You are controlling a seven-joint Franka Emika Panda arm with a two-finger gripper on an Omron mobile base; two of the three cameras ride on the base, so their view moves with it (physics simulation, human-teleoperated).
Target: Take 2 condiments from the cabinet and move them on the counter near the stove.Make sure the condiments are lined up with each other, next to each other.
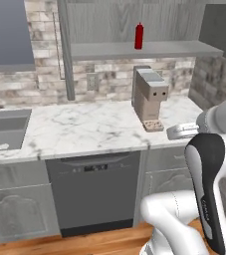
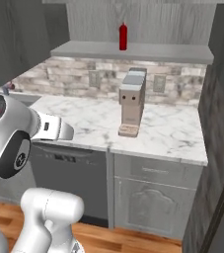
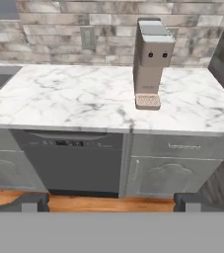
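Red condiment bottle [image 1: 139,36] on cabinet shelf [image 1: 144,50], base views.

No readable text anywhere.
The dishwasher [image 3: 71,163] panel carries small pale marks, too blurred to make out.

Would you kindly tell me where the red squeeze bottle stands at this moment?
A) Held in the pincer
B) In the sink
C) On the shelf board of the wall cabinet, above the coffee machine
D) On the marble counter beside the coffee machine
C: the red squeeze bottle stands upright on the pale shelf board of the cabinet, higher than the coffee machine on the counter.
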